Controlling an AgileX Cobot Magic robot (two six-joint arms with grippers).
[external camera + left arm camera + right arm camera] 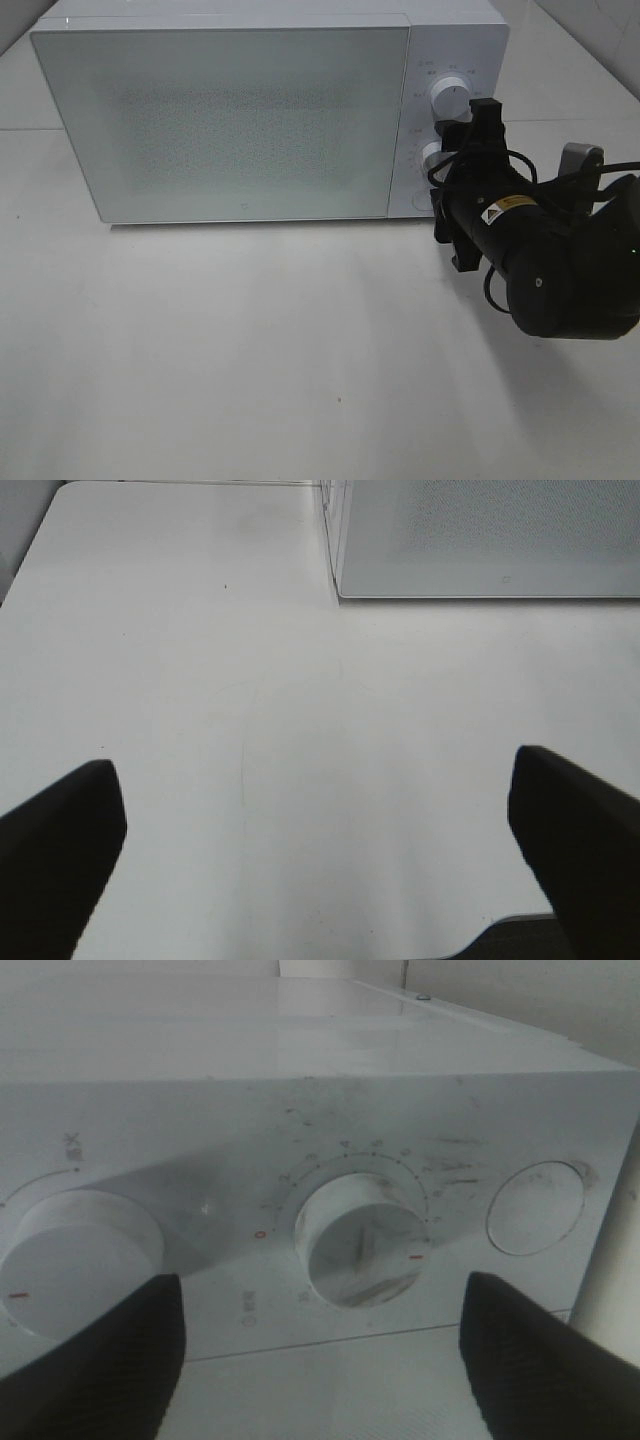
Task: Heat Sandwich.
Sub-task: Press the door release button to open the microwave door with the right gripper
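Sandwich cannot be seen, the microwave (230, 120) door being shut; right gripper (320, 1285), fingers apart, faces the microwave's lower dial (362, 1240), left gripper (315, 760) wide apart above the table (200, 630) before it.

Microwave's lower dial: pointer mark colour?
Red tick on the white lower dial; clearest in right wrist view.

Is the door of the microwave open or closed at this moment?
Closed. The microwave door sits flush with the control panel. No gap shows along its edge, and the inside is hidden.
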